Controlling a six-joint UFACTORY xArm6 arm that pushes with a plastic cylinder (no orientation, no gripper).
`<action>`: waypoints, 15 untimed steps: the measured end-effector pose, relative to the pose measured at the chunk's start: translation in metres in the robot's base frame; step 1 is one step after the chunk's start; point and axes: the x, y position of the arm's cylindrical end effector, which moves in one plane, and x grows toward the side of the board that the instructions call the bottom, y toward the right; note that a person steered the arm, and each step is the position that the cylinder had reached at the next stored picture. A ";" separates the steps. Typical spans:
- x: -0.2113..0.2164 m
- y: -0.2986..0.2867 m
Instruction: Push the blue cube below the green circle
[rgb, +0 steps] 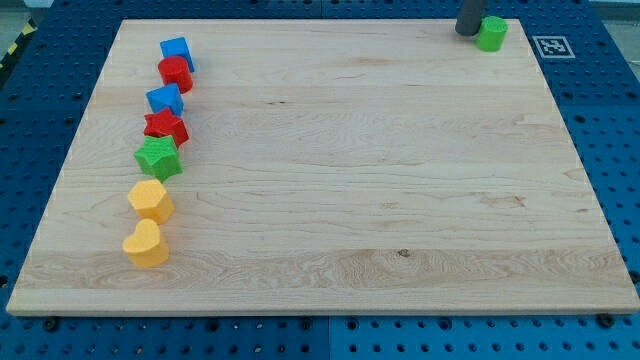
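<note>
Dark and jawless, my tip (468, 33) touches the green circle (491, 34) from the view's left, at the wooden board's (350, 180) top right corner. Far off, the blue cube (176, 51) heads a column of blocks down the left edge.
</note>
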 end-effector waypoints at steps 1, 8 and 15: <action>-0.006 -0.022; -0.014 -0.517; 0.074 -0.368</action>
